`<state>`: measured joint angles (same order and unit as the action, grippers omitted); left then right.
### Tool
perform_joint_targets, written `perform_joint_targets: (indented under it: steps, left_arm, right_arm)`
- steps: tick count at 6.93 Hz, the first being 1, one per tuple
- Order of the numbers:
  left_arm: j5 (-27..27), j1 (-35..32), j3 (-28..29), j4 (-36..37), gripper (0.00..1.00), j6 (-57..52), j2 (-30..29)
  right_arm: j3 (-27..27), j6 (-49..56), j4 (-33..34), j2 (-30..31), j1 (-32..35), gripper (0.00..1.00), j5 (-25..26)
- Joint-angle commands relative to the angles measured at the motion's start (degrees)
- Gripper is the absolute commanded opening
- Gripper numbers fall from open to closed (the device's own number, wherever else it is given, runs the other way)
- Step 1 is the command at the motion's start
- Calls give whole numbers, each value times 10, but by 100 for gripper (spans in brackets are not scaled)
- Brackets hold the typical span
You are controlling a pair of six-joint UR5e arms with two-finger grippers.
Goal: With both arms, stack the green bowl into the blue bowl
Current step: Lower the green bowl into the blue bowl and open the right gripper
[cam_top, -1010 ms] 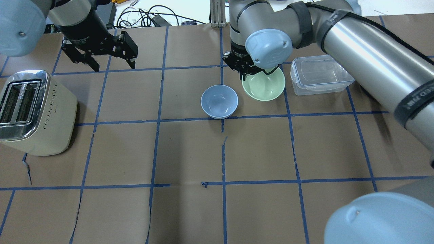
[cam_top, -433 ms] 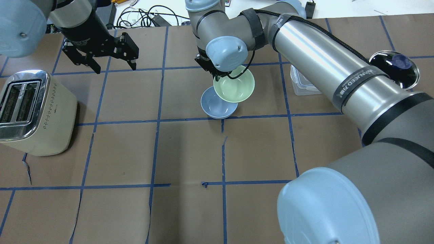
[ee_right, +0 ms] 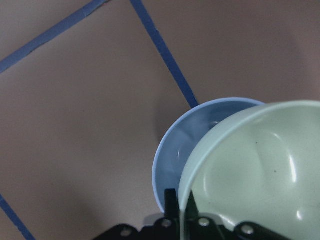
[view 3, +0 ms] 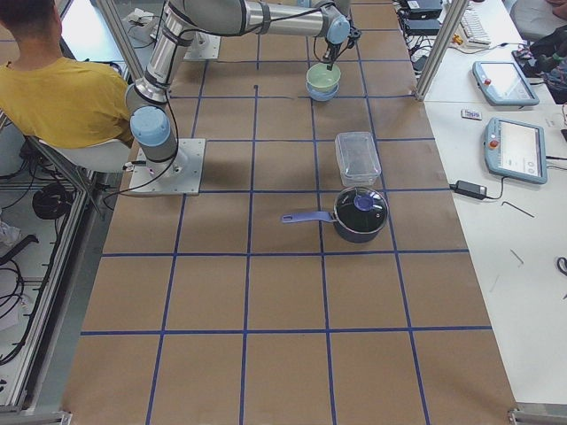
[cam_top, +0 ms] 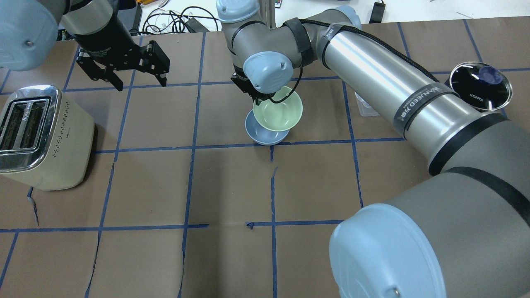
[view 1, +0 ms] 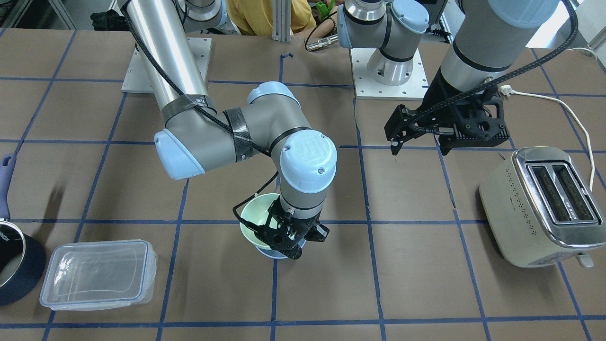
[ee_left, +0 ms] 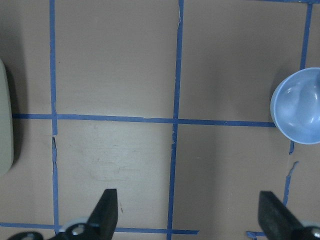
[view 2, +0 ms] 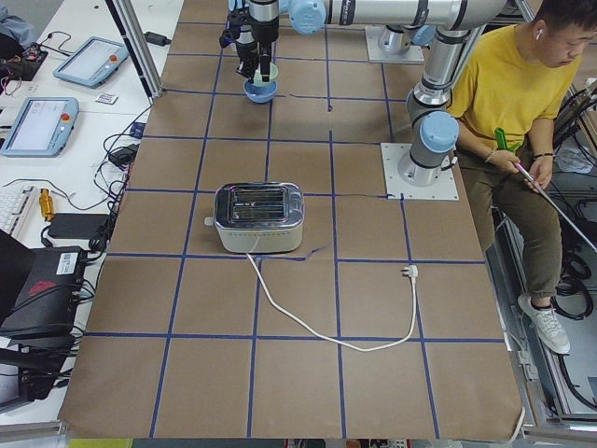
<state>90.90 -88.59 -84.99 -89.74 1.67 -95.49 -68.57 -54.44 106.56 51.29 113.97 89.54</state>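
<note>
Grip: right gripper (view 1: 286, 242) is clamped on the rim of the green bowl (cam_top: 278, 109), with one finger inside the wall and one outside.
Load position: green bowl hangs over the blue bowl (cam_top: 258, 134) and covers most of it. A crescent of blue rim shows on the side toward the robot and the left arm. Whether the two bowls touch cannot be told.
Alignment: the offset probably needs closing first. The green bowl should move toward the exposed crescent until the rims look concentric in the overhead view.
Descent: a straight, slow drop suits this step. A rim-pinched bowl tends to hang tilted, so it should be levelled before release and let go only once seated.
Risk: blue bowl sits unrestrained on the table (cam_top: 232, 186); a rim strike could slide or tip it.
Support arm: left gripper (cam_top: 141, 82) hovers well apart, fingers spread and empty. It could steady the blue bowl.
Surroundings: toaster (cam_top: 41, 136), clear container (view 1: 97, 274) and pot (cam_top: 480, 85) lie well apart from the path.
</note>
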Motion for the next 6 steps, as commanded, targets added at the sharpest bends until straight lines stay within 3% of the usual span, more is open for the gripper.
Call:
perform_joint_targets:
  steps: [1,2,3,6]
  left_arm:
    - [0,0,1,0,100,0,0]
    - [0,0,-1,0,100,0,-1]
    - [0,0,-3,0,100,0,0]
    - [-1,0,-2,0,100,0,0]
  right_arm:
    - [-2,0,-2,-10,2,0,-10]
    - [-2,3,-1,-19,2,55,-21]
    - [0,11,-1,-19,0,97,-15]
    - [25,11,-13,-2,-10,100,-21]
